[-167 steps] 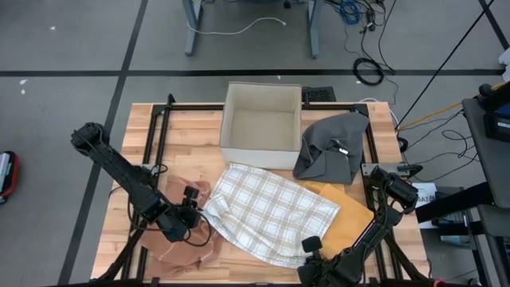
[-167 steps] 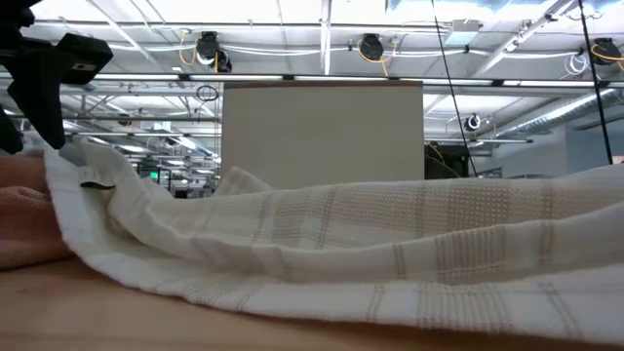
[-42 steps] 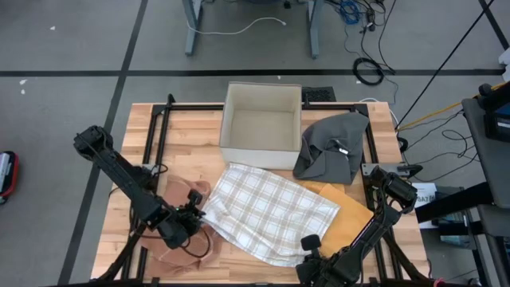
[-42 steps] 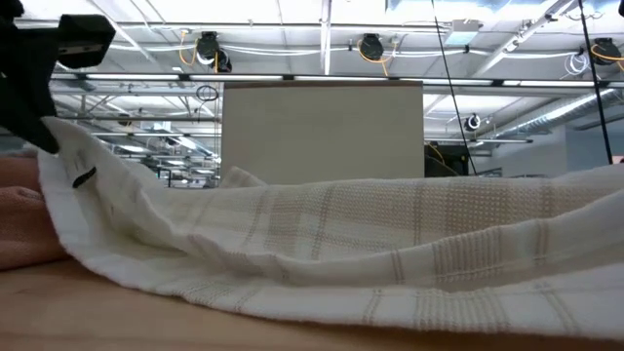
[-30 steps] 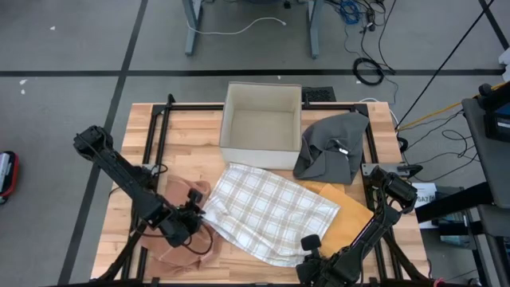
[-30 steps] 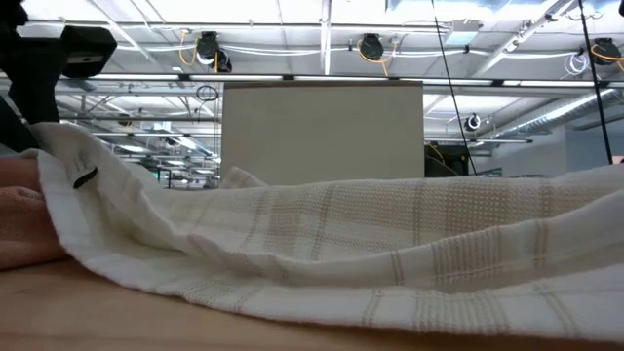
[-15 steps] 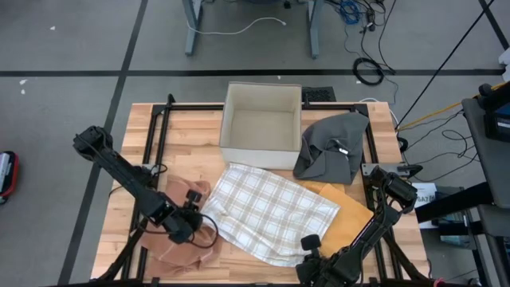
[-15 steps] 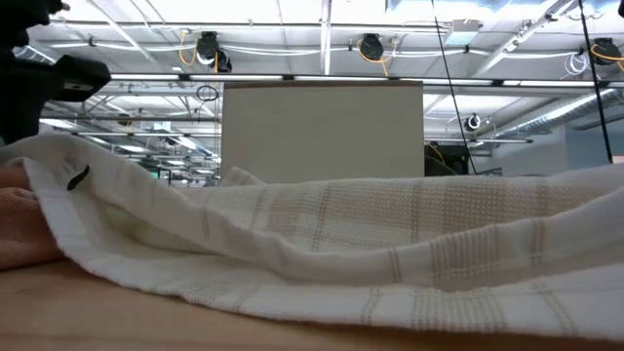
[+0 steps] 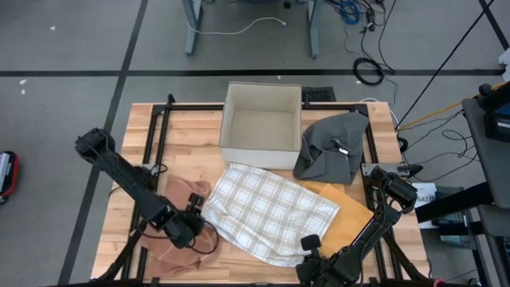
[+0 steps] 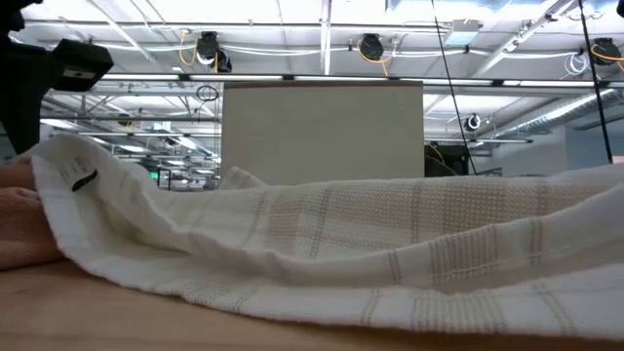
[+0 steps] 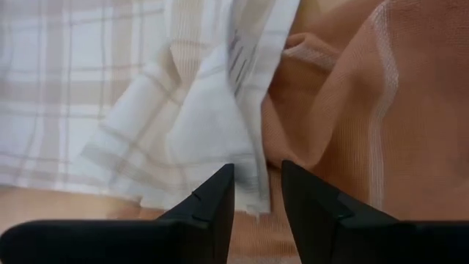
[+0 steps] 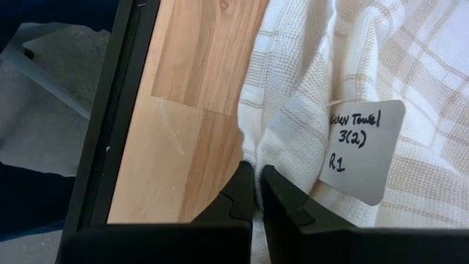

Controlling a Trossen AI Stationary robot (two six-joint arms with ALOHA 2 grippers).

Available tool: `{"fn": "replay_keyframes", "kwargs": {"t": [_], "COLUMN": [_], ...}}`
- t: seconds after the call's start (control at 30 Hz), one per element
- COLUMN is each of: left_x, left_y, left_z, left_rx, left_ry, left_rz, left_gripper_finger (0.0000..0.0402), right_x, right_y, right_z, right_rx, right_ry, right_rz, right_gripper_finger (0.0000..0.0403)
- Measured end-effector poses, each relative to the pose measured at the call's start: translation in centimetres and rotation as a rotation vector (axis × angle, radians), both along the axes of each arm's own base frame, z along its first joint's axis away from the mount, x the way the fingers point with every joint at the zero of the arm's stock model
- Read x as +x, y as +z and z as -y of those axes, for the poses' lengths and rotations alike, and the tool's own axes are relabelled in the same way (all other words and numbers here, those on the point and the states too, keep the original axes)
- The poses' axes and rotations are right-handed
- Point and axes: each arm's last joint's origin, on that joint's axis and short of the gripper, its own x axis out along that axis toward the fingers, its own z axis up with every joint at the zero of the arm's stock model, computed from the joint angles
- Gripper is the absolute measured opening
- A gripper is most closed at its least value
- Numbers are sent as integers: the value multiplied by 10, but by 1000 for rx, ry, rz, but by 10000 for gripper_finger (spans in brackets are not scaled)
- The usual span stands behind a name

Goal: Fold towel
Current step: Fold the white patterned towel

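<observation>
A: Containers?
B: One open box (image 9: 261, 121) at the far side of the tabletop (image 9: 191, 127). Its visible inside shows nothing but bare floor. A grey cloth (image 9: 331, 145) lies just beside it on the right, part draped over the frame rail.

A: Towel?
B: The plaid towel (image 9: 267, 211) lies spread mid-tabletop, just in front of the box. Its left edge is bunched up against a peach cloth (image 9: 182, 236), and its right side overlaps a mustard cloth (image 9: 351, 217).

A: Left pincer?
B: The left pincer (image 11: 256, 192) sits at the towel's left edge, above the peach cloth. Fingers are apart, with a strip of towel hem in the gap between them. Can't tell whether they're pressing on it.

A: Right?
B: The right pincer (image 12: 256, 183) is at the towel's near-right corner, fingers together and clamped on a fold of towel, just beside a paper tag (image 12: 363, 150) with handwriting.
</observation>
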Motion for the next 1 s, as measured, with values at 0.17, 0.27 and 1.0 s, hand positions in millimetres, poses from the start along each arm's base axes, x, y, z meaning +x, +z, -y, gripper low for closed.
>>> {"fn": "replay_keyframes", "kwargs": {"t": [0.17, 0.27, 1.0], "left_x": [2, 3, 10], "left_y": [-12, -22, -18], "left_z": [8, 11, -1], "left_rx": [94, 174, 388], "left_ry": [-47, -49, 121], "left_rz": [26, 33, 113], "left_gripper_finger": [120, 120, 106], "right_x": [0, 0, 0], "right_y": [0, 0, 0], "right_z": [0, 0, 0], "right_rx": [0, 0, 2], "right_ry": [0, 0, -5], "right_rz": [1, 1, 2], "right_gripper_finger": [4, 4, 4]}}
